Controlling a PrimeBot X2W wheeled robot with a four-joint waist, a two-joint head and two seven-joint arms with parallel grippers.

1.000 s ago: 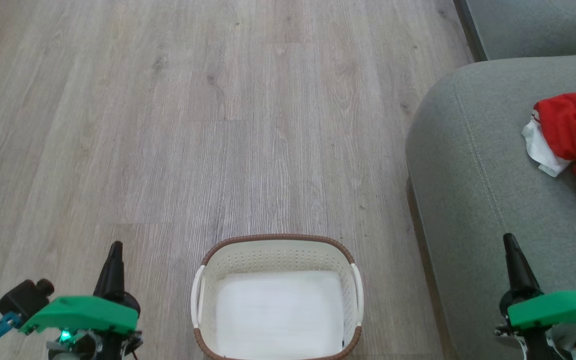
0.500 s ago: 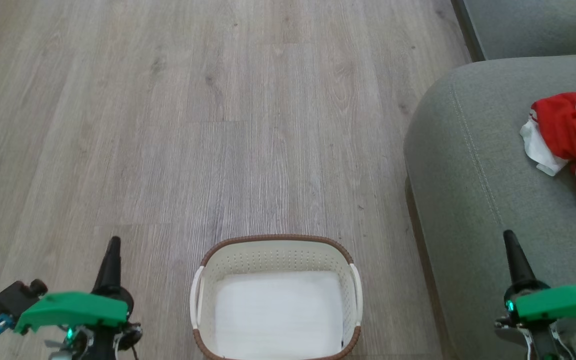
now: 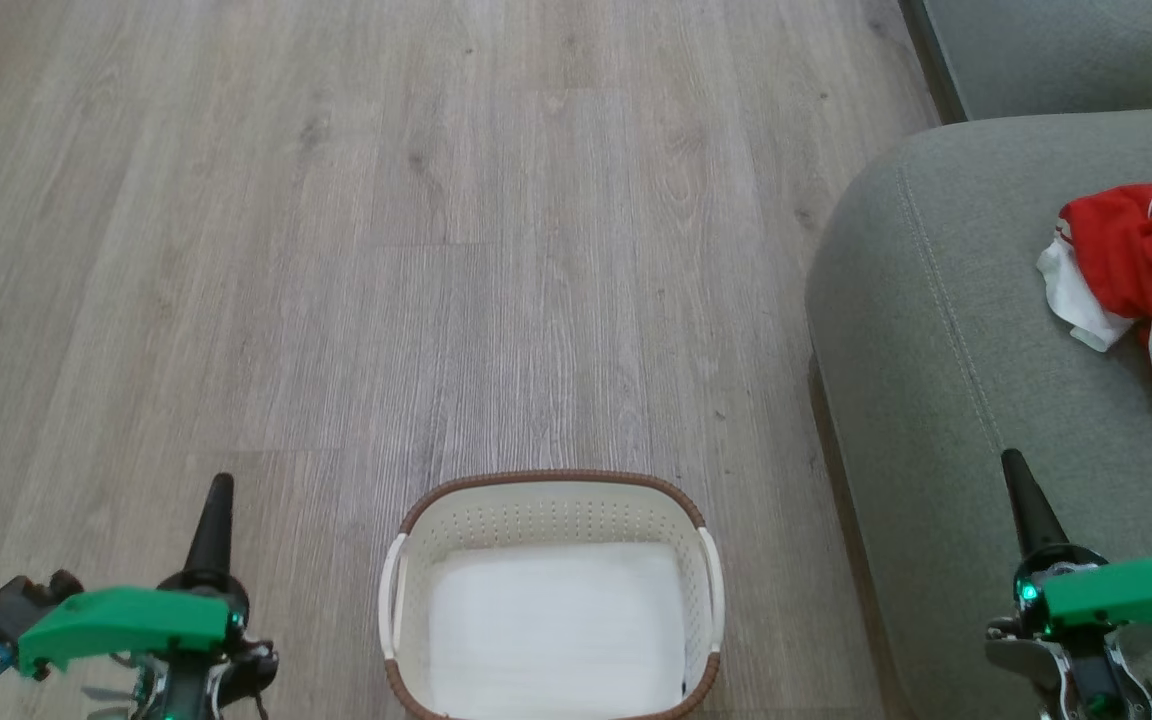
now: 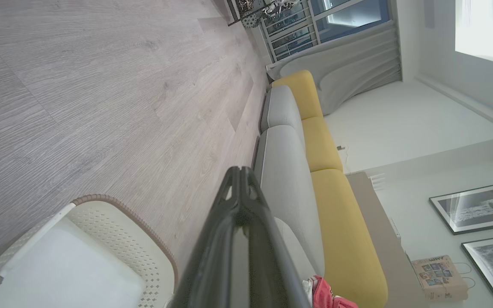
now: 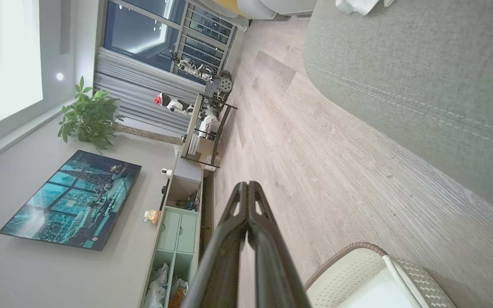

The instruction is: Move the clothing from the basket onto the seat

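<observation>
moved: our left gripper (image 3: 220,490) and right gripper (image 3: 1013,462) drifted slightly outward, fingers pressed together, empty | red sports clothing (image 3: 1136,250) lies on the sofa seat (image 3: 936,350) | laundry basket (image 3: 556,476) holds just its white liner sheet (image 3: 556,620) | we judge the transfer complete

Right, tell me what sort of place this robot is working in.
Most likely a home living room. A long fabric sofa with grey seats and yellow back cushions runs along one wall, a flat television hangs above a low pale-green cabinet, and the floor is grey wood-look planking.
</observation>
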